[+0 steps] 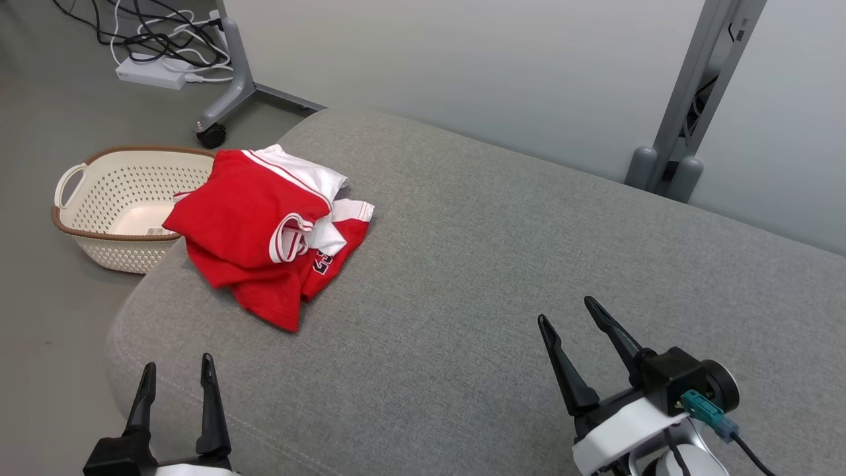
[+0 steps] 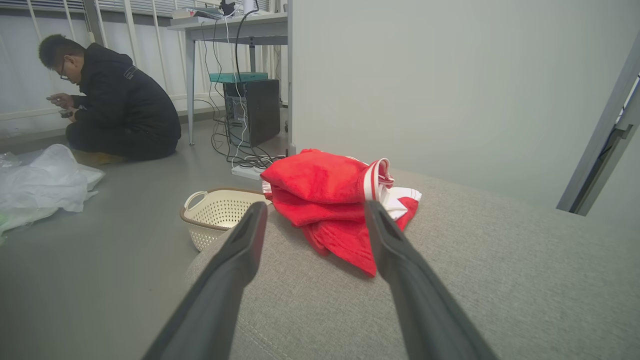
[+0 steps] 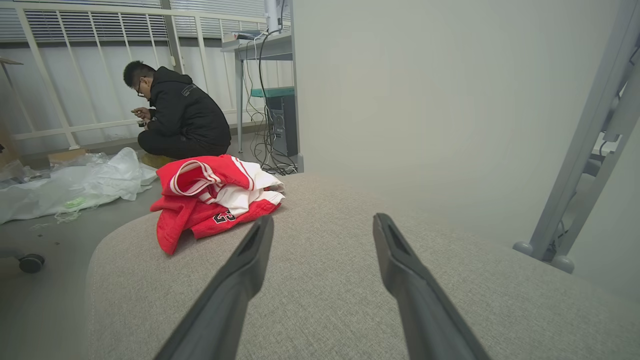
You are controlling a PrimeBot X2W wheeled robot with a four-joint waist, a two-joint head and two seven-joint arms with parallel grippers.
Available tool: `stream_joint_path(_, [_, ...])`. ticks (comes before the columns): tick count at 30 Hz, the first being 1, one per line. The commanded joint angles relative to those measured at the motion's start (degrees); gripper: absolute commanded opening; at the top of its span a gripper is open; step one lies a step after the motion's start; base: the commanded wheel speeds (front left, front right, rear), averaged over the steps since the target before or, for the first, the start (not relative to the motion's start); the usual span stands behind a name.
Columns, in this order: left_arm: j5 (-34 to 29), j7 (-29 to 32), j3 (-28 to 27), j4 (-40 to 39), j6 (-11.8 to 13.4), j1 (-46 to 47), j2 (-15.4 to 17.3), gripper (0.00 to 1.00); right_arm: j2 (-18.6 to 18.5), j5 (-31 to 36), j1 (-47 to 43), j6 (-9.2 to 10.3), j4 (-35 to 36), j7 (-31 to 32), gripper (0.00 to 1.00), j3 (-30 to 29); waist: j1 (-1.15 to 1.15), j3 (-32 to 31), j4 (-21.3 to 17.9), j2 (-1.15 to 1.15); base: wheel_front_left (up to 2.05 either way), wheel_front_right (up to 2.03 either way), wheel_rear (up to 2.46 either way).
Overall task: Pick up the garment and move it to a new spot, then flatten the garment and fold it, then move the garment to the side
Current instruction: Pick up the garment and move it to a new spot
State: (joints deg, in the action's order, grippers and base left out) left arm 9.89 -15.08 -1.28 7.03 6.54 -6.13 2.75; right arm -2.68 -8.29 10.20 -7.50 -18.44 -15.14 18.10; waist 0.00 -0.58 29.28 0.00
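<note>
garment lay crumpled, red and white, at far-left corner of grey cushion, basket just beside | left gripper fingers stood spread, empty | right gripper fingers stood spread, empty, well apart from garment

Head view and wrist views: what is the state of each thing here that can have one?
garment: crumpled in a heap near a corner of the cushion, not held.
basket: upright on the floor, beside the cushion.
left gripper: open, empty, apart from the garment.
right gripper: open, empty, apart from the garment.
person: crouched on the floor, head bent down.
plastic sheet: crumpled on the floor.
</note>
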Motion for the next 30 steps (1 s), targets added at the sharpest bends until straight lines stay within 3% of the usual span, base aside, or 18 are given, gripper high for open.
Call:
stream_joint_path(1, [-0.4,-0.1,-0.5,0.0,-0.3,-0.3,0.2,1.00,-0.4,-0.3,-0.6,0.01,0.2,0.0,1.00,-0.3,0.00,-0.3,-0.2,0.00,0.00,0.00,0.00])
stream_joint_path(14, [0.3,-0.1,-1.4,-0.6,-2.0,3.1,0.2,1.00,-0.4,2.9,-0.5,0.01,1.8,0.0,1.00,-2.0,0.00,2.5,0.1,0.00,0.00,0.00,0.00])
stream_joint_path(21, [0.4,-0.1,-2.0,0.5,-5.0,8.9,0.4,1.00,-1.5,5.5,1.1,0.01,4.2,0.0,1.00,-3.4,0.00,7.0,0.6,0.00,0.00,0.00,0.00])
stream_joint_path(26, [1.4,0.0,-4.1,4.5,-8.0,16.2,3.2,1.00,-3.5,6.5,2.6,0.01,6.0,0.0,1.00,-3.3,0.00,11.4,-0.7,0.00,0.00,0.00,0.00])
stream_joint_path(30, [4.1,5.1,-4.6,8.2,-10.7,24.7,6.5,1.00,-5.3,6.7,3.6,0.01,6.4,0.0,1.00,-3.1,0.00,14.6,-2.0,0.00,0.00,0.00,0.00])
